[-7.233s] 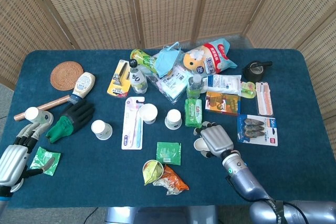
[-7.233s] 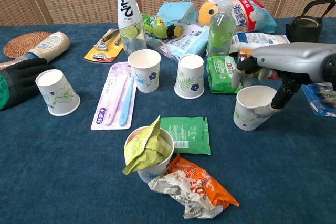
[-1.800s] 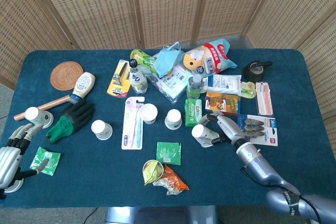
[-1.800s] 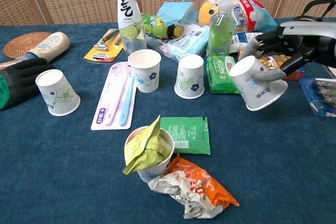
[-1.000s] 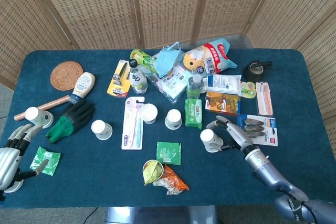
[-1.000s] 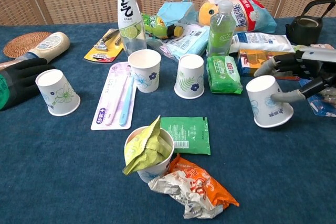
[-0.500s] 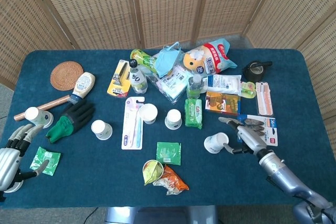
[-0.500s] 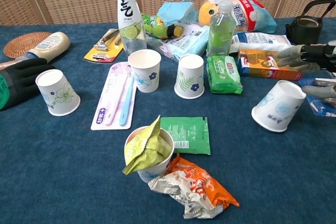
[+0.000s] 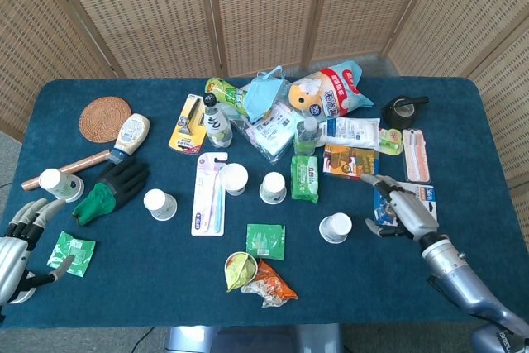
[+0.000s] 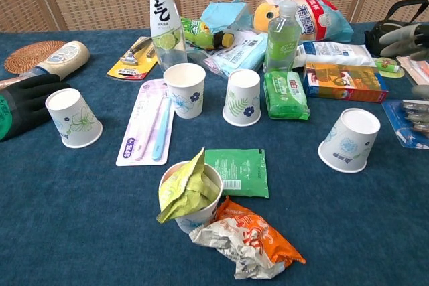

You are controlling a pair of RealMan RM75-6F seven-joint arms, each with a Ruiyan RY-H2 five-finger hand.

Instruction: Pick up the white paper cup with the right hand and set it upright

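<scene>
White paper cup [image 9: 335, 227] stands alone on the blue surface [image 9: 149, 287], in front of the orange box [image 10: 345, 82] and well right of the green sachet [image 10: 236, 172]. In the chest view its wider end looks to be down and the narrow end up, leaning a little, so I judge it mouth-down rather than properly upright; I can't be sure from either view.

My right hand [image 9: 401, 211] is off it and grasps nothing, fingers spread. It sits to the cup's right, apart from it, over the blue fish packet [image 9: 430, 197]. The forearm runs back toward the near right corner. The chest view only catches a few of its fingers at the right edge.

My left hand [image 9: 18, 245] is far off at the near left corner with its fingers apart and nothing in them.

Risks if I go back in:
- The cup is light and empty, so a sideways brush from a spread finger would likely tip it and roll it toward the sachet
- Closing too hard would dent the thin wall
- Flipping it needs a wrist turn — a loose hold could drop it mid-turn
- My hand is over the fish packet, so moving off could drag that along — or nudge the orange box
</scene>
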